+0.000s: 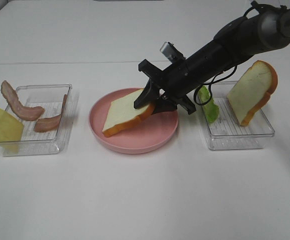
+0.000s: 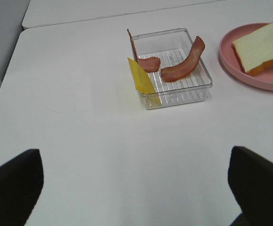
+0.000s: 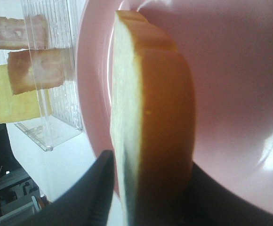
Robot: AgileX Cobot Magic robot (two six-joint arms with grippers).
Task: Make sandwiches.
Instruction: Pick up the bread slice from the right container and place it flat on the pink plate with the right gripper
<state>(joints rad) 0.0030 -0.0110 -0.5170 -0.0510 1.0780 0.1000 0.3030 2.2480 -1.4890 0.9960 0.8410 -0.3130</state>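
Observation:
A white bread slice (image 1: pixel 122 114) with an orange-brown crust lies tilted on the pink plate (image 1: pixel 135 145), its low end on the plate. My right gripper (image 1: pixel 147 100) holds its raised end. In the right wrist view the bread slice (image 3: pixel 150 117) fills the gap between the black fingers (image 3: pixel 99 197). A second bread slice (image 1: pixel 252 92) leans in the right tray (image 1: pixel 240 140) beside green lettuce (image 1: pixel 209 105). My left gripper (image 2: pixel 136 197) hangs open over bare table, well short of the left tray (image 2: pixel 174 94) with its bacon (image 2: pixel 183 66) and yellow cheese (image 2: pixel 141 77).
The left tray (image 1: pixel 35 142) holds bacon strips (image 1: pixel 20 105), and the cheese square (image 1: pixel 2 127) leans over its outer wall. A table seam runs along the back. The right arm reaches across above the right tray's inner edge.

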